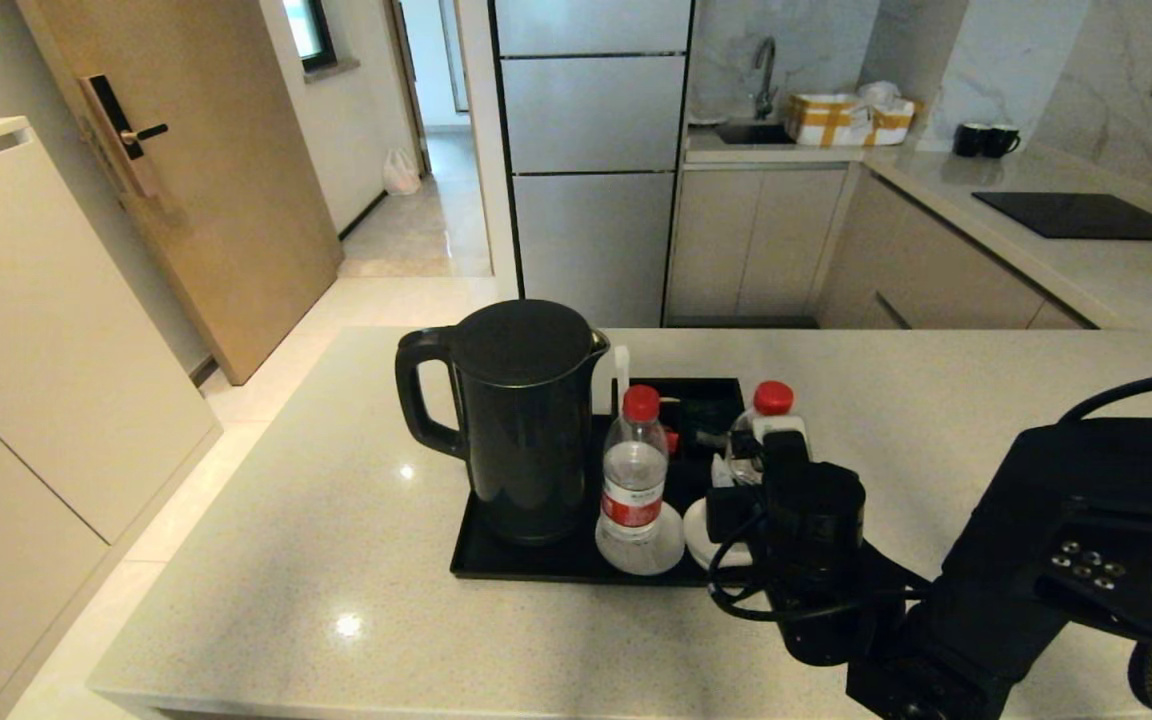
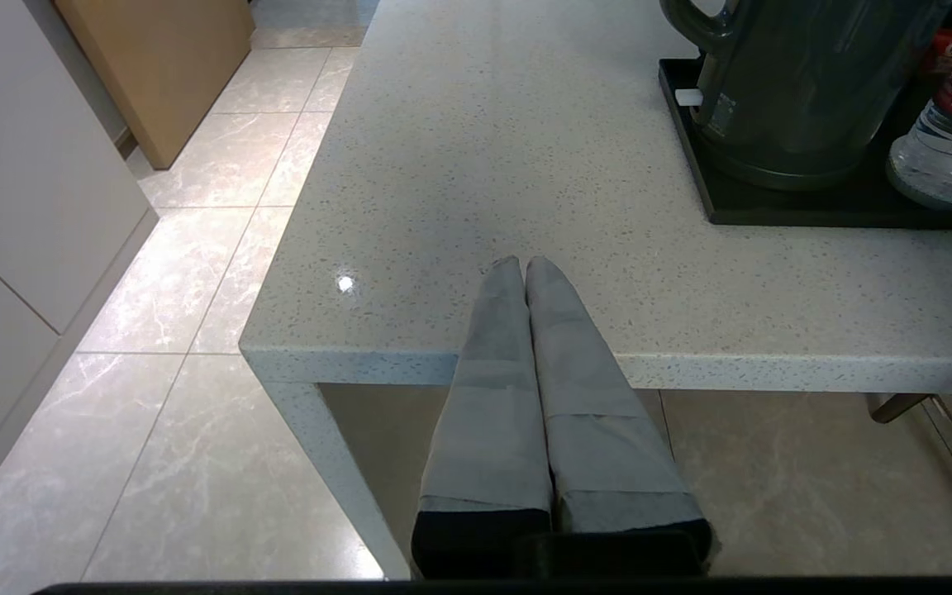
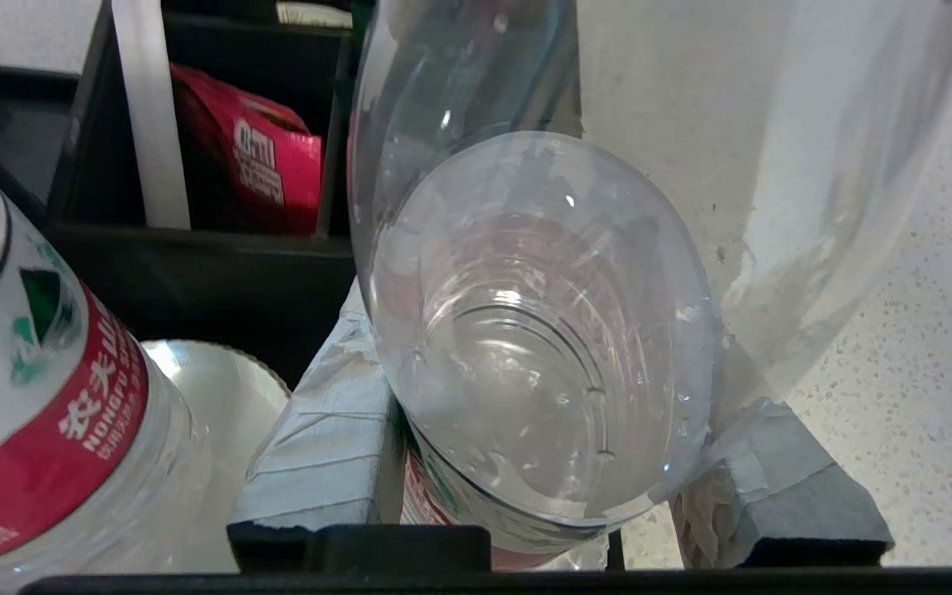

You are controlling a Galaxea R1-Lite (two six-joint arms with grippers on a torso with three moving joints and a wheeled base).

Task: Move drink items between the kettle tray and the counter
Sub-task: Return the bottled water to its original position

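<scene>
- Black tray (image 1: 481,560) sits on the pale speckled counter (image 1: 336,520), and the tall black kettle (image 1: 521,420) stands on its left half.
- One water bottle (image 1: 633,470), red cap and red label, stands upright on a round white coaster (image 1: 658,555) at the tray's near edge, just right of the kettle.
- Right gripper (image 1: 758,460) is in at the tray's right end, and its fingers (image 3: 327,430) are clamped on a second bottle (image 1: 761,425) with a red cap.
- From the right wrist view that gripped bottle (image 3: 525,347) fills the frame, clear upper part toward the camera, a taped finger pressed on each side of it.
- I cannot tell whether its base touches the tray or is raised off it; another white coaster (image 1: 701,530) shows just below it in the head view.
- Behind the bottles, the tray's small compartments (image 3: 220,240) hold a red sachet (image 3: 249,169) standing on edge; a white divider strip (image 3: 149,124) rises beside it.
- Left gripper (image 2: 523,268) is parked low at the counter's near edge, well apart from the tray (image 2: 773,207), its fingers pressed together with nothing between them.
- Beyond the counter, a farther worktop carries a black hob (image 1: 1086,215) and two dark mugs (image 1: 984,140).
</scene>
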